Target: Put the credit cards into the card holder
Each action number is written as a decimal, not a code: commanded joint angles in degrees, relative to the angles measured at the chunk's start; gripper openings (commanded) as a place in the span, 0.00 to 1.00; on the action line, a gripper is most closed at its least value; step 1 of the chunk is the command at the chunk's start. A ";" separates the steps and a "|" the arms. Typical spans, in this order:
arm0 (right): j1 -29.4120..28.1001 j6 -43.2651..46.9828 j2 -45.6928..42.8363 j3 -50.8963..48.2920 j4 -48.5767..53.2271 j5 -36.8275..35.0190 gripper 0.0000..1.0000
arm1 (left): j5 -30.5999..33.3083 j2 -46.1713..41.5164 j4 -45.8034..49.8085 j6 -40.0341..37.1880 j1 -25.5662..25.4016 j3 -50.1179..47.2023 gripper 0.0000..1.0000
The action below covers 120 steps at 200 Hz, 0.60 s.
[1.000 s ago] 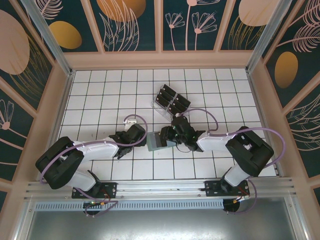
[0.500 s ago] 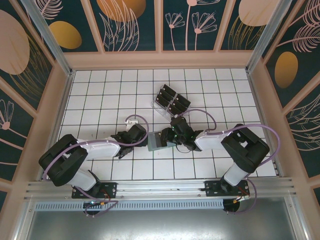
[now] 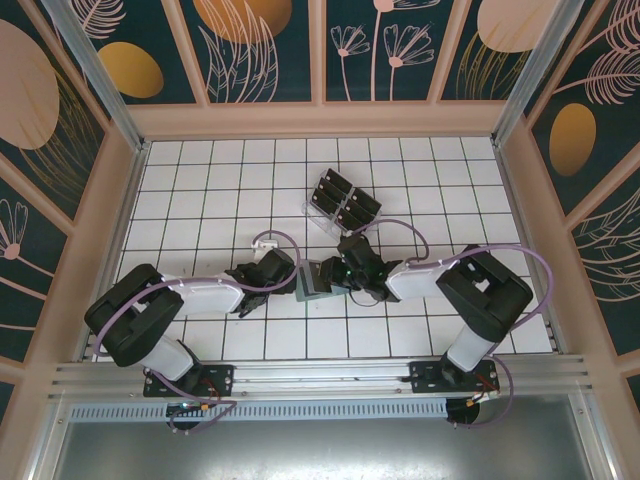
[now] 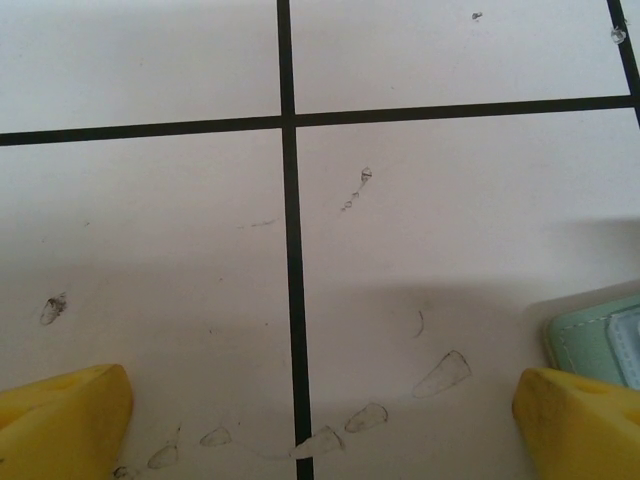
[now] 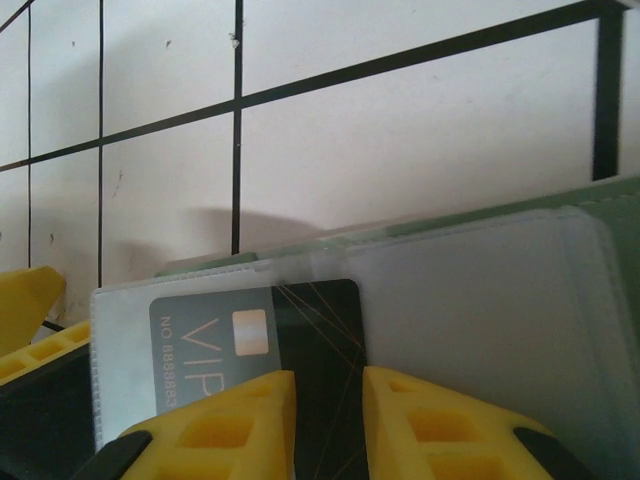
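Near the bases, in the top view, both arms reach in toward the middle of the tiled table [image 3: 200, 180]. The left gripper [image 4: 320, 430] has its fingers wide apart and holds nothing; a corner of the card holder [image 3: 312, 281] lies just beside its finger at 3 o'clock. The right gripper [image 5: 328, 420] has its fingers close together with a narrow gap — whether they pinch anything I cannot tell. Between them shows a black credit card [image 5: 300, 320], print up. Its left part sits under the holder's clear sleeve [image 5: 480, 300], and its far edge runs from 9 to 3 o'clock, slightly tilted. Farther, at 1 o'clock from the holder, a clear rack [image 3: 310, 212] carries more credit cards [image 3: 335, 187].
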<state>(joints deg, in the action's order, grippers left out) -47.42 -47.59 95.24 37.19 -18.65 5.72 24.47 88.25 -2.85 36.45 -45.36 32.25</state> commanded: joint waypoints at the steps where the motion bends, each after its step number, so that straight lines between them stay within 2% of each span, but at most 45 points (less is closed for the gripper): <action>1: -1.13 -1.42 1.22 1.78 -1.55 0.62 0.24 | 0.21 1.41 -0.93 -0.10 0.28 -0.36 0.98; 72: -1.90 -2.08 0.00 3.20 -1.72 1.02 0.23 | 3.18 -0.92 1.87 0.86 0.28 0.18 0.99; 120: -1.63 -0.83 -2.50 1.86 1.31 -1.49 0.25 | 1.91 -3.31 2.03 0.90 0.26 0.19 0.98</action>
<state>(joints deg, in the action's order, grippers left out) -49.12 -48.93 94.98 39.07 -19.00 6.00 25.98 86.56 -1.91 36.56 -45.36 32.25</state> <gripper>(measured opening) 0.241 0.985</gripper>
